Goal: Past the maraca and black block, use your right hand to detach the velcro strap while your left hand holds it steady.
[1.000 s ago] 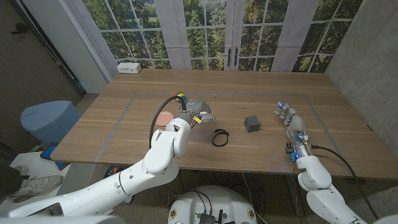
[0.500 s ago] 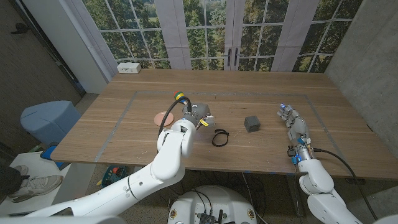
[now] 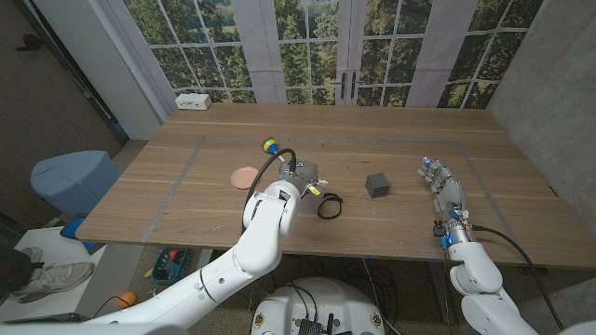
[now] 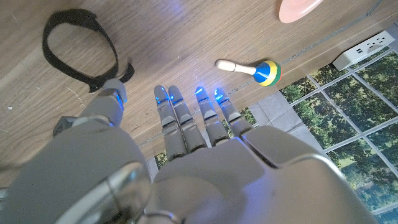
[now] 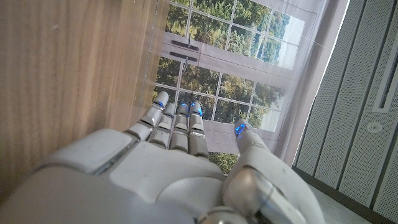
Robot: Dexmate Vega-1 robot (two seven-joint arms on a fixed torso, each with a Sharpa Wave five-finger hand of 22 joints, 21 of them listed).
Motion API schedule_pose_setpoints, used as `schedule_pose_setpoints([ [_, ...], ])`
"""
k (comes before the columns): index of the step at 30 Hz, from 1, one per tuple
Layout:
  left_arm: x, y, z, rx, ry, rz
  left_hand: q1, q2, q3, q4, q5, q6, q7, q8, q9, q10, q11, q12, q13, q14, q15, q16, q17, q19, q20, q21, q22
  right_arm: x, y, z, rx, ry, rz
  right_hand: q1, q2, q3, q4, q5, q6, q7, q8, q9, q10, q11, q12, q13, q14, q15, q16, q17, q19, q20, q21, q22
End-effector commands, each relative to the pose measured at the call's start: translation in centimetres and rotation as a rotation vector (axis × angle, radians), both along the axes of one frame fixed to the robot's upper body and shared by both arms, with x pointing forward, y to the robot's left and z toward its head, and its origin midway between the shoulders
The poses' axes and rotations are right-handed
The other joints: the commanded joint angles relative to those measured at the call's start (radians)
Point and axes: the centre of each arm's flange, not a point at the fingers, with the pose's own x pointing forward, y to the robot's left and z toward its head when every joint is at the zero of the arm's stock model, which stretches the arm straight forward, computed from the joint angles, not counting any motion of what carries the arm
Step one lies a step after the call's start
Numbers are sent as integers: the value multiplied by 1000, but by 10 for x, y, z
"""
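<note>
The left arm reaches from the table's near edge toward its middle; the left hand (image 3: 300,177) holds nothing, its fingers (image 4: 186,115) straight and slightly apart. The right hand (image 3: 441,179) stands near the table's right edge, fingers (image 5: 177,121) extended together, thumb apart, empty.

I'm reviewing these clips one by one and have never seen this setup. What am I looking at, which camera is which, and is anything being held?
A two-armed robot stands at a wooden table. The wide picture comes from its head; the other two come from cameras on each wrist, looking over the hand's palm. On the table lie a black velcro strap, a black block, a maraca and a pink disc. The left hand is beside the strap, its fingers apart, holding nothing. The right hand waits open, away from the strap.
</note>
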Motion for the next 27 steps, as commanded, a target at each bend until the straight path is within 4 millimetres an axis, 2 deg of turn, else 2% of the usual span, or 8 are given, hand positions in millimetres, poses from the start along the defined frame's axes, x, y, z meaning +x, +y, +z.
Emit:
schedule_pose_setpoints([
  [1,8,-9,-12,61,21,26,11,10,-8,0,5,12,4,4,2,4,3,6,7,-3,-121,6,5,6,3,-2,2,1,-5,-5,14,-1,-4,-14,1,-2,-3,-2,13,1,3,5,11,1,8,3,11,3,7,3,8,2,-8,4],
  [22,15,-21,-27,140,33,34,24,25,-29,1,5,66,27,21,5,52,11,31,34,11,-127,23,12,17,4,-1,3,3,-8,-13,40,-2,-8,-19,1,-4,-2,-2,19,-1,3,6,18,4,10,2,20,5,12,1,16,5,-17,4],
  [27,16,-23,-32,159,27,42,28,31,-31,1,6,54,21,15,5,50,10,31,39,8,-127,24,13,17,4,-2,3,1,-9,-16,54,-9,-12,-21,2,-5,-2,-2,22,-2,3,6,22,5,11,2,23,5,13,1,21,7,-18,5],
])
